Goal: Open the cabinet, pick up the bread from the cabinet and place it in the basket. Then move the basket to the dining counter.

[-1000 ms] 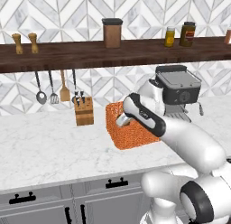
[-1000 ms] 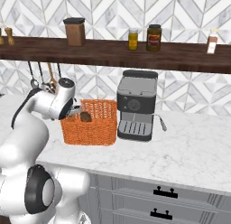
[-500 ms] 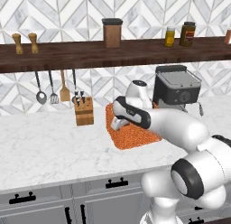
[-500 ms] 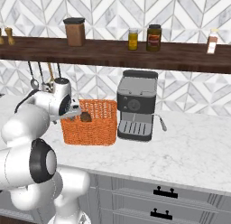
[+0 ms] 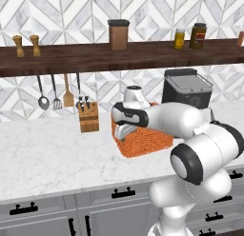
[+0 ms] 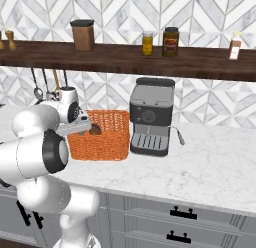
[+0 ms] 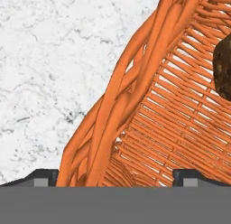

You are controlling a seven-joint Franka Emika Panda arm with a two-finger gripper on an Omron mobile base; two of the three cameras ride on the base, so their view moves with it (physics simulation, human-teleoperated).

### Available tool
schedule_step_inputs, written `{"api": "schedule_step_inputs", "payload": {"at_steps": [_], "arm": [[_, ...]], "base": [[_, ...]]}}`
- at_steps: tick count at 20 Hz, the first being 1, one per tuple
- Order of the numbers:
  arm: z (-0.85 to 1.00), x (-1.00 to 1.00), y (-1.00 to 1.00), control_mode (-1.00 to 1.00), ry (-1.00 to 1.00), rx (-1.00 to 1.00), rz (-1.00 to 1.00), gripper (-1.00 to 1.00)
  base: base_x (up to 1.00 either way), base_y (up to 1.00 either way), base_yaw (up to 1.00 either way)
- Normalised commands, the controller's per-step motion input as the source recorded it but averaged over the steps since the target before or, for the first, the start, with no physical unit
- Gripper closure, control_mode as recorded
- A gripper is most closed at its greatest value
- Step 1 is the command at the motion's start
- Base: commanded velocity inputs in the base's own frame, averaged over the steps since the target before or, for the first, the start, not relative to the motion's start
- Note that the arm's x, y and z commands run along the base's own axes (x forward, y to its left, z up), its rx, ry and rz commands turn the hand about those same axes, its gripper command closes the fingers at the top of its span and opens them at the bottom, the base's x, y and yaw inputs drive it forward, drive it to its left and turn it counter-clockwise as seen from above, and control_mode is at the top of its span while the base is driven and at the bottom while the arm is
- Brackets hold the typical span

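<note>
The arm has swung in over the orange basket [image 6: 97,136], and the pincer [image 7: 116,175] now hangs spread wide astride the basket's rim, holding nothing. The bread [image 6: 94,130] already lies inside the basket, so I'd say the next job is gripping that rim for the carry. The basket stands toward the back of the marble bench [image 5: 47,149], beside the coffee machine [image 6: 151,116], under a wooden shelf [image 6: 200,67] of jars.

Woven wicker basket [image 7: 149,123], rough brown crusty bread [image 7: 223,67], glossy veined marble worktop [image 7: 49,69], matt wooden knife block [image 5: 88,117]
</note>
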Motion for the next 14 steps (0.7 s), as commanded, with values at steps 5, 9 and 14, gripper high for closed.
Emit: {"api": "schedule_step_inputs", "payload": {"at_steps": [5,9,14], "arm": [[-0.78,-0.07,-0.05,-1.00,0.00,-0.11,0.05,1.00],[-0.73,-0.27,-0.43,-1.00,0.00,-0.05,0.10,1.00],[-0.23,-0.53,-0.22,-1.00,0.00,0.00,0.18,1.00]], "base": [[0.00,0.00,0.00],[0.00,0.00,0.00],[0.00,0.00,0.00]]}}
